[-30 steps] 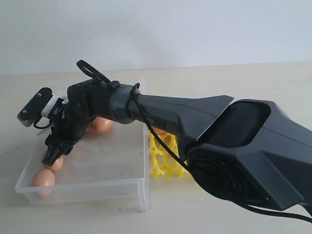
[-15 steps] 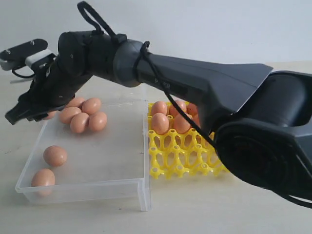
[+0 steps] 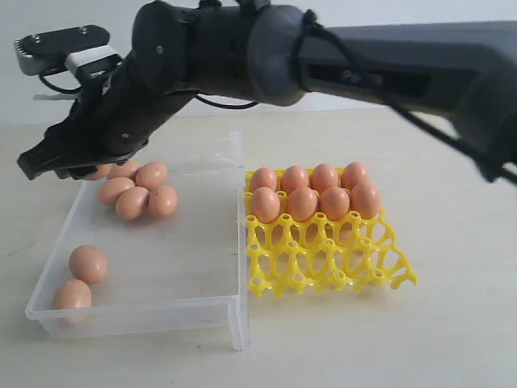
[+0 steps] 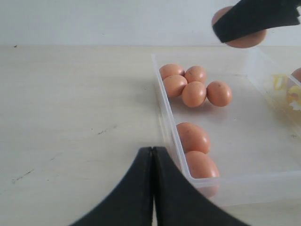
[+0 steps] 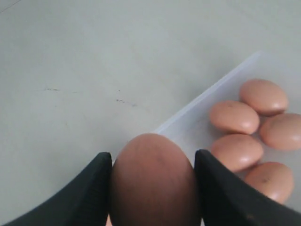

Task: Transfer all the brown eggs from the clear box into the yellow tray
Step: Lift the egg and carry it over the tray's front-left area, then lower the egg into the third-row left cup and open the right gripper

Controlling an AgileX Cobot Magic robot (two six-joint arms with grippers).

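The left claw (image 4: 153, 154) is nearest to its own camera. Its two smooth black fingers, tapering and curved, are pressed flat together with nothing between them, over the pale matte surface (image 4: 70, 117), which shows a few faint dark scuffs.

In the exterior view the nearest thing is the clear box (image 3: 137, 317), a shallow rectangle of colourless, glossy plastic with low walls and a squared front corner. Two of the brown eggs (image 3: 87, 263) lie close together by its near left corner. They are smooth, matte, orange-brown ovals, and some carry fine dark speckles. Farther back in the box, five more eggs huddle in a touching cluster.

Just beside the box on its right stands the yellow tray (image 3: 323, 259), a bright, shiny plastic lattice of round cups with pointed posts. Its two near rows show bare lattice. Its two far rows hold eight eggs, one to a cup.

Farthest back, the right claw (image 5: 153, 157) reaches across on a dark, matte arm with a black cable looped around it. It grips the held egg (image 5: 153, 193) by its sides between two black fingers set wide apart, at the far left corner of the box, near the cluster.
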